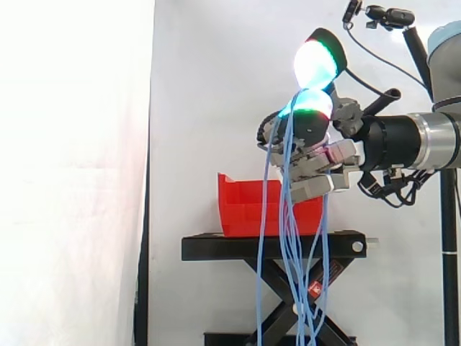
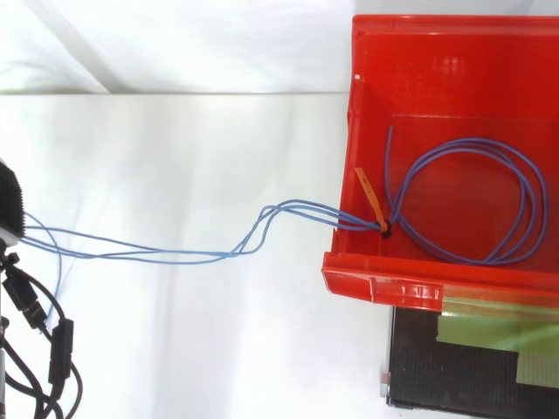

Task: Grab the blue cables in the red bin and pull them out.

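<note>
Blue cables (image 1: 288, 238) hang in several strands from my hand (image 1: 322, 157), which is higher than the red bin (image 1: 245, 203), well out in front of it and slightly to its right. The fingers are curled and shut on the cables near the glowing pads (image 1: 311, 105). The strands drop past the front of the bin and below the stand. From above, a loop of the blue cables (image 2: 515, 188) lies inside the red bin (image 2: 367, 279), bound by an orange tie (image 2: 369, 197). Strands run from it over the bin's left wall and stretch away to the left edge.
The bin sits on a black scissor stand (image 1: 274, 247) in front of a white curtain. A black plate with green tape (image 2: 472, 362) shows below the bin in the top view. A camera on a stalk (image 1: 389, 16) stands above the arm.
</note>
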Robot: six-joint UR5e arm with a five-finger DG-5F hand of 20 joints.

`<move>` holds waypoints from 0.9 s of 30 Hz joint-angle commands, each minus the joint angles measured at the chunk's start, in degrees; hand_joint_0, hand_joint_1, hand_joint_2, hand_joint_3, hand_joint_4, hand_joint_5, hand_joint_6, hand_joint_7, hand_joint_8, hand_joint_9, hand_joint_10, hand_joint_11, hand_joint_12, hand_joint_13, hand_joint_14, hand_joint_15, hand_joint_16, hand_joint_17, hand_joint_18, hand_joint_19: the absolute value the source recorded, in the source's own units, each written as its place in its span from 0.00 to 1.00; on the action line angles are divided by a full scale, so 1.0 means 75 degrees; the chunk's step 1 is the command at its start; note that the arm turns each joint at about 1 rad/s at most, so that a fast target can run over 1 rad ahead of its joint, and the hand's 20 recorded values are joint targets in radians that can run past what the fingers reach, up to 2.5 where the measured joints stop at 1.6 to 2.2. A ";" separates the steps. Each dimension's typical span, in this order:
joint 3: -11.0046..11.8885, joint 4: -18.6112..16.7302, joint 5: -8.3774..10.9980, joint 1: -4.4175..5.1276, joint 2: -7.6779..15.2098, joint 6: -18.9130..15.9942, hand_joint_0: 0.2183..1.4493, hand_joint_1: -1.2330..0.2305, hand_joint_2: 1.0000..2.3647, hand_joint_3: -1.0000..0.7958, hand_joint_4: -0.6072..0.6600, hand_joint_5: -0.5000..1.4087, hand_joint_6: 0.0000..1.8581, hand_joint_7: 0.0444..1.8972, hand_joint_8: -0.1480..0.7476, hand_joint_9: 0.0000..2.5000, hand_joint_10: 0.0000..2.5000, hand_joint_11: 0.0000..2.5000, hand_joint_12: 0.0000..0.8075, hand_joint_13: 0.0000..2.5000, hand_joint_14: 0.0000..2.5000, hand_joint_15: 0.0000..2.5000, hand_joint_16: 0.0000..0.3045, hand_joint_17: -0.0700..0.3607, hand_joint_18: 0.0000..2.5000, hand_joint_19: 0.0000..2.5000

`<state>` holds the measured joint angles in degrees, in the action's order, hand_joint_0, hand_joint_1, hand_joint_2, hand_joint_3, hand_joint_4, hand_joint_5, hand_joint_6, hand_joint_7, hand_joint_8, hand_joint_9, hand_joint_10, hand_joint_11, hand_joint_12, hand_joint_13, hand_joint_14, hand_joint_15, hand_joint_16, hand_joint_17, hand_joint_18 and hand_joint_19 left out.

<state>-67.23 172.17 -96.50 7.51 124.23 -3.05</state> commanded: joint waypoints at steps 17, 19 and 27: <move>-0.0001 0.0013 0.0000 0.0006 -0.0005 0.0002 0.35 0.33 0.00 0.00 0.72 0.72 0.38 0.19 0.51 0.41 0.22 0.58 0.57 0.60 0.00 0.63 0.19 0.47 0.41 0.45; -0.0001 0.0024 0.0000 0.0006 0.0006 0.0014 0.36 0.31 0.00 0.00 0.71 0.72 0.38 0.20 0.49 0.41 0.21 0.58 0.57 0.60 0.00 0.63 0.19 0.46 0.41 0.45; -0.0001 0.0001 0.0000 0.0006 -0.0005 0.0014 0.45 0.26 0.00 0.00 0.69 0.71 0.37 0.20 0.45 0.42 0.17 0.63 0.52 0.59 0.00 0.64 0.16 0.42 0.39 0.46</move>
<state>-67.24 172.20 -96.50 7.55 124.22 -2.96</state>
